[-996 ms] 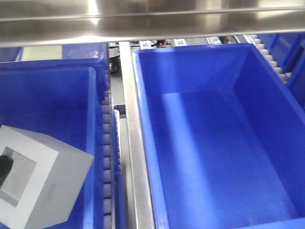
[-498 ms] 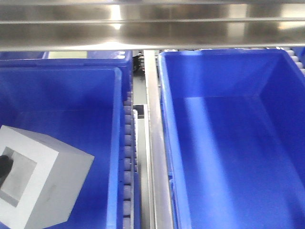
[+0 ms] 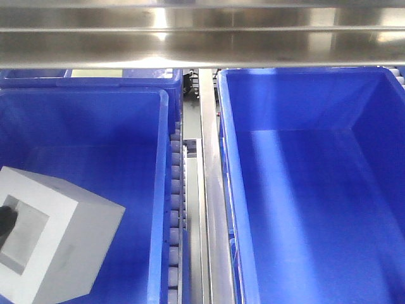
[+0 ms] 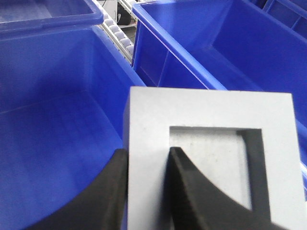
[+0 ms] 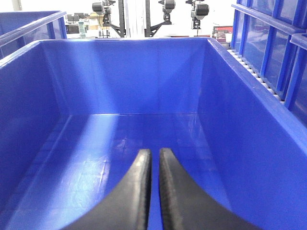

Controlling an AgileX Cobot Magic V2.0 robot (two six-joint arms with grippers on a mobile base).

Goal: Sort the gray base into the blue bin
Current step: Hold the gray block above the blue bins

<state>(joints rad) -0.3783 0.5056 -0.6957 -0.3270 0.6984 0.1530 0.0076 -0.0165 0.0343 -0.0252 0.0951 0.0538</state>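
The gray base (image 3: 60, 244) is a matte gray block with a square recess, hanging at the lower left above the inside of a blue bin (image 3: 82, 120). My left gripper (image 4: 148, 152) is shut on the gray base (image 4: 211, 112): one black finger sits in the recess, the other outside the wall. Only a dark fingertip (image 3: 6, 221) shows in the front view. The blue bin's floor (image 4: 48, 134) lies below the block. My right gripper (image 5: 153, 151) is shut with nothing in it, above a second blue bin (image 5: 129, 76).
A steel beam (image 3: 202, 38) crosses the top of the front view. A roller strip (image 3: 176, 209) and a metal rail (image 3: 212, 190) separate the left bin from the right bin (image 3: 297, 101). More blue crates (image 5: 268, 38) stand at the right.
The bins, roller strip and rail have slid rightward in the front view. The gray base stays at the same spot in the frame, still held by the left gripper.
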